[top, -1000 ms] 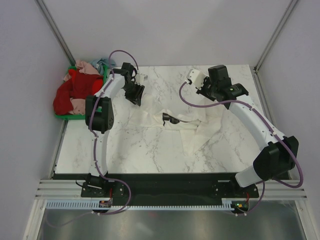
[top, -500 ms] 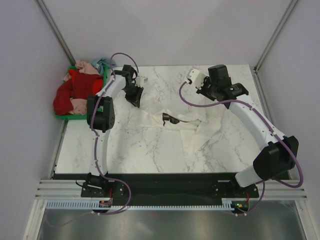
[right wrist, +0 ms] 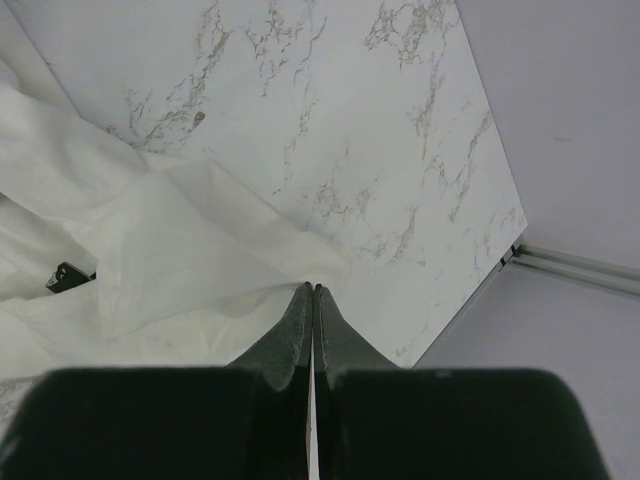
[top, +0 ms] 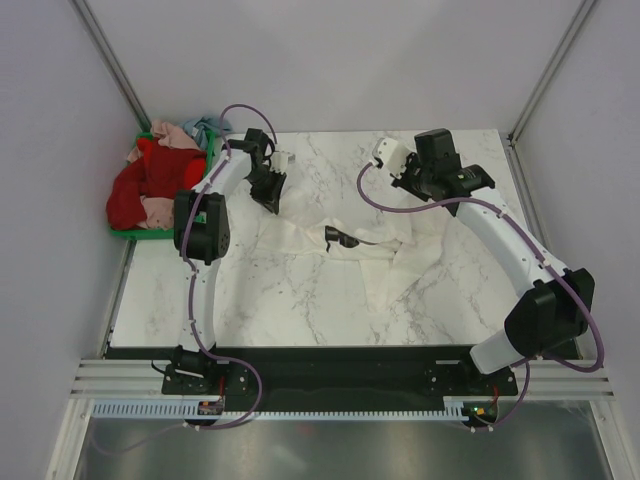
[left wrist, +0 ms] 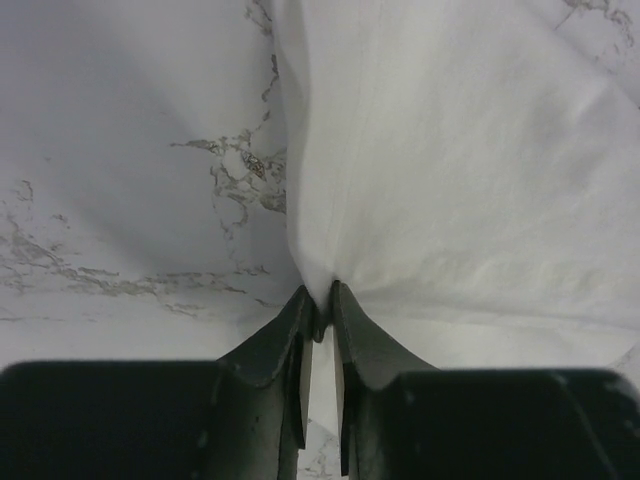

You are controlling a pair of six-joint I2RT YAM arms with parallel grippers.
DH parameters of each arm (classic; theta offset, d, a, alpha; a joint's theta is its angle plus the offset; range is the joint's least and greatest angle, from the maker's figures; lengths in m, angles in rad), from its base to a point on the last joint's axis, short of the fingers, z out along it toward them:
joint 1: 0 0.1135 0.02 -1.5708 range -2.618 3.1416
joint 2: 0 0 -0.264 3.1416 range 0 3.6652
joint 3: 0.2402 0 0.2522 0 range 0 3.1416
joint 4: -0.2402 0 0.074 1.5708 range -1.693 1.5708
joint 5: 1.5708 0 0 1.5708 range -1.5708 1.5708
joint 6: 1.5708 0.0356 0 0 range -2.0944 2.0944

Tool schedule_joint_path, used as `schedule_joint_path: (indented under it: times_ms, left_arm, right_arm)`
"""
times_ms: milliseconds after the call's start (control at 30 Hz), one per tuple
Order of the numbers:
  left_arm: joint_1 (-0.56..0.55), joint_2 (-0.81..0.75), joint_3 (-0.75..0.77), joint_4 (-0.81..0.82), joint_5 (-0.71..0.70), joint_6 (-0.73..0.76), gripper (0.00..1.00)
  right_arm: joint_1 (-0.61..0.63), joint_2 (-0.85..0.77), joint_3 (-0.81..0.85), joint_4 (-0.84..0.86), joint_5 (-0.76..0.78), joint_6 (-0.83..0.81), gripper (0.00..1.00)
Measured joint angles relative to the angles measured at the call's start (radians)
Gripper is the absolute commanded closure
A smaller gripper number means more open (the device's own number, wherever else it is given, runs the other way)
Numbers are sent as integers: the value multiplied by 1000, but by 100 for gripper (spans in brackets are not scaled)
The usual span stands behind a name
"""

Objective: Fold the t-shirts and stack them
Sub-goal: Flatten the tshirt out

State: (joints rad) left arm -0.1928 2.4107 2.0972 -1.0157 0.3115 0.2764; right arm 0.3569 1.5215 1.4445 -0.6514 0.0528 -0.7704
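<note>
A cream-white t-shirt (top: 372, 250) lies spread and rumpled on the marble table (top: 300, 310), its small black print (top: 335, 237) facing up. My left gripper (top: 272, 201) is at the shirt's far left corner. In the left wrist view the left gripper (left wrist: 320, 300) is shut on a pinch of that white cloth (left wrist: 450, 150). My right gripper (top: 412, 188) is at the shirt's far right edge. In the right wrist view the right gripper (right wrist: 313, 288) is shut, with the cloth (right wrist: 170, 250) drawn up to its tips. Red (top: 135, 190), pink (top: 170, 132) and pale blue (top: 205, 126) t-shirts are heaped at the left.
The heap sits in a green crate (top: 130, 233) off the table's far left corner. Grey walls and metal posts (top: 115, 70) close in the back and sides. The table's right edge (right wrist: 480, 290) runs close to my right gripper.
The left gripper's jaws have closed onto the shirt's corner, and it has shifted slightly. The right arm has hardly moved.
</note>
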Motion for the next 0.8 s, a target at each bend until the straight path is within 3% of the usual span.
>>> schedule_joint_path:
  times_ms: [67,167,433,600,800]
  left_arm:
    - [0,0,0,0,-1,0,92]
    - [0,-1,0,0,-7,-3,98]
    - [-6,-68,0,0,-50,-3,98]
    - [-12,-230,0,-3,-99,3,98]
    - [-17,-451,-3,-14,-184,16,98]
  right_arm:
    - [0,2,0,0,-2,0,100]
    - [0,2,0,2,-5,2,100]
    - [0,2,-20,35,-14,19,100]
    - [-20,3,-43,100,-10,70,100]
    - [-130,33,6,197,-8,191,100]
